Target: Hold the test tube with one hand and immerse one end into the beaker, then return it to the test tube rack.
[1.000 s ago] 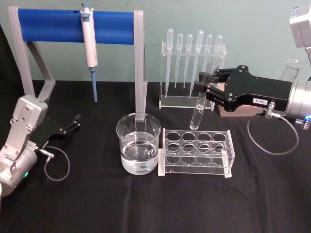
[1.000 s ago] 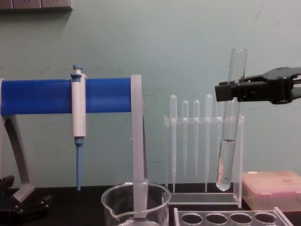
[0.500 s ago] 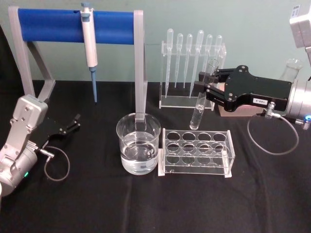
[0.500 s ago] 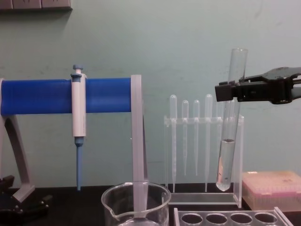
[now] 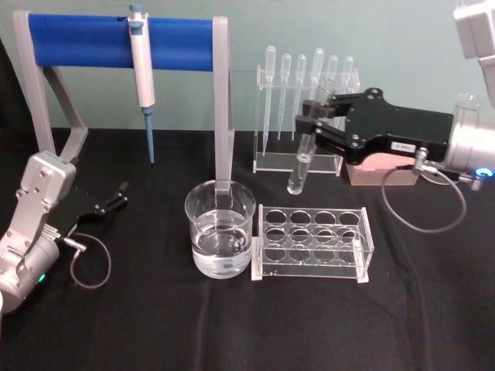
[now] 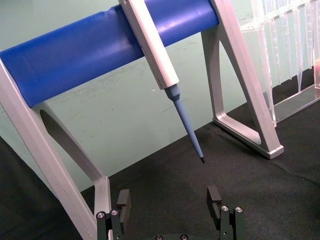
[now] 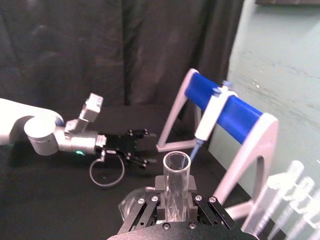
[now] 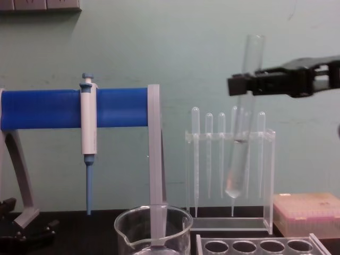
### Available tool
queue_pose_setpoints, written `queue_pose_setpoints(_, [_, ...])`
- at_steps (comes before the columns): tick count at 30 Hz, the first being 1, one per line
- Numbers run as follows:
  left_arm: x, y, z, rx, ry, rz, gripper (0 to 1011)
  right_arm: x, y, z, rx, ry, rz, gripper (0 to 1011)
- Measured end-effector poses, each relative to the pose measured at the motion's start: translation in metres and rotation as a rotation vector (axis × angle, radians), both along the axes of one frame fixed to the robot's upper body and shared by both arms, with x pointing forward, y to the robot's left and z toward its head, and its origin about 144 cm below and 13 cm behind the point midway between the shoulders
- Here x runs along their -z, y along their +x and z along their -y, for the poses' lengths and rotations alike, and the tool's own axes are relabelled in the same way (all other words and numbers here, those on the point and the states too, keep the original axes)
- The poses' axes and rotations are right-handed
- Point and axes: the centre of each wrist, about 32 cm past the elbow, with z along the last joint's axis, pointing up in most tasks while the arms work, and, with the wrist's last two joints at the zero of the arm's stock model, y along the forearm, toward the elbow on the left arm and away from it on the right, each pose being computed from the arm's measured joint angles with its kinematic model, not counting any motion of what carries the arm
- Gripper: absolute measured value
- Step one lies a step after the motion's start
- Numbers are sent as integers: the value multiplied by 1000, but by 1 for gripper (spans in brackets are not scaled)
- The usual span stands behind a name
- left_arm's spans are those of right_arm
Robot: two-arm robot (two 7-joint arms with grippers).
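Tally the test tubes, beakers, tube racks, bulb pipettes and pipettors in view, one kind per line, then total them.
long clear glass test tube, gripped by the right tool: 1
wide clear glass beaker: 1
clear plastic test tube rack: 1
thin clear plastic bulb-topped pipettes: 6
white pipettor with blue tip: 1
Total: 10

The right gripper (image 5: 312,122) is black with a small white label, its wrist silver with a blue light; the test tube (image 5: 299,166) it grips is clear glass; the beaker (image 5: 220,247) below, to its left, is clear; a pink box (image 8: 305,212) beside its palm; a blue bar (image 5: 85,40) far to its left; black tabletop (image 5: 232,325); pale green wall (image 5: 410,46).
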Motion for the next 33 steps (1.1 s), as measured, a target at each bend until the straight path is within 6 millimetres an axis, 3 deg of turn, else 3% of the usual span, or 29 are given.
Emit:
queue_pose_setpoints(14, [0,0,0,0,0,0,1000,-4,25,-47,-116,20,-17,225])
queue_pose_setpoints(33, [0,0,0,0,0,0,1000,37,49,-75,-157,10,-67,225])
